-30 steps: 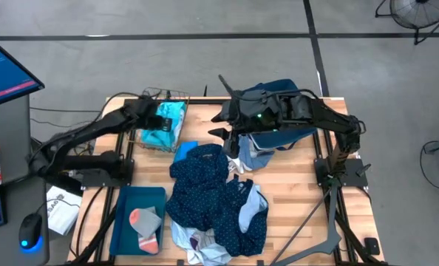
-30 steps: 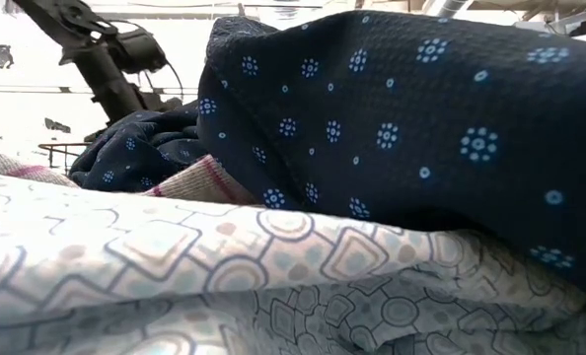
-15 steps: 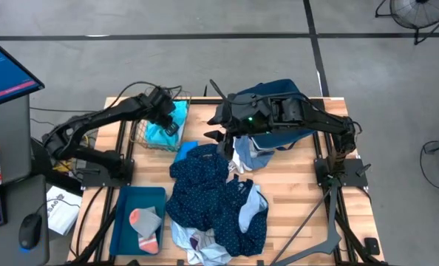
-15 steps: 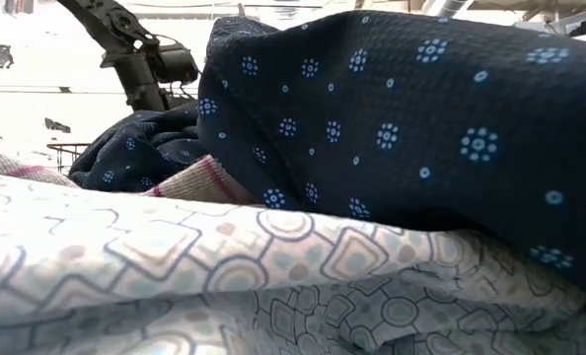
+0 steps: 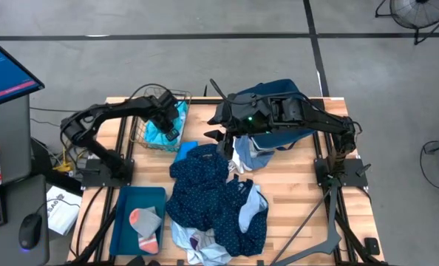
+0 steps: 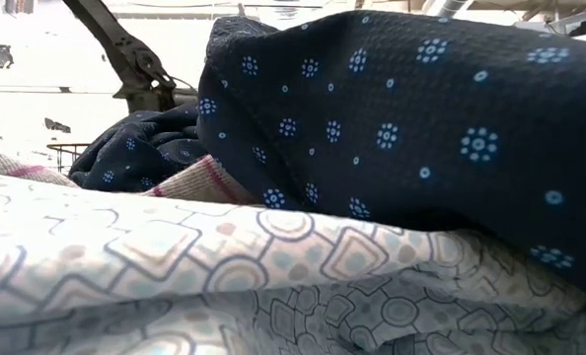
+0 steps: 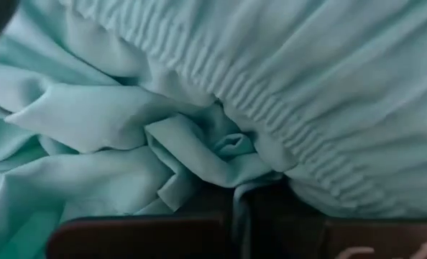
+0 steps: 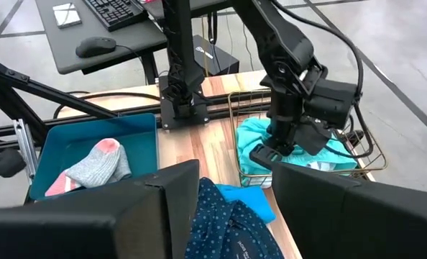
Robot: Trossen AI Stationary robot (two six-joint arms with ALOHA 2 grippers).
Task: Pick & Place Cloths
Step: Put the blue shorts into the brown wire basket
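Off the table's left edge, the desk carries a blue monitor (image 5: pixel 5 70), a mouse (image 5: pixel 29 232) and a keyboard (image 8: pixel 120 11); the writing on the screen is too small to read, and no brand or label reads anywhere else.

Front left on the table, the teal tray (image 5: pixel 127 210) holds the grey and coral socks (image 5: pixel 146 222).

Back left, the wire basket (image 5: pixel 140 134) holds the turquoise cloth (image 5: pixel 160 129). The left gripper (image 8: pixel 271 153) is down on that cloth, jaws closed; whether any fabric is pinched cannot be told. The left wrist view is filled with turquoise folds and a ribbed band.

Centre, the navy dotted cloth (image 5: pixel 205 181) sprawls from mid-table to the front edge. A bright blue cloth (image 5: pixel 184 152) sits between it and the basket. A pale blue-grey piece (image 5: pixel 250 210) and a white patterned cloth (image 5: pixel 197 240) lie in the front of the pile. Navy dots and white pattern block nearly all of the low view.

Right of centre, the right gripper (image 5: pixel 218 133) hovers above the back of the pile, fingers partly apart, holding nothing. The right arm crosses over the navy bin (image 5: pixel 282 92), hiding most of it. A pale cloth (image 5: pixel 249 155) hangs at the bin's front.
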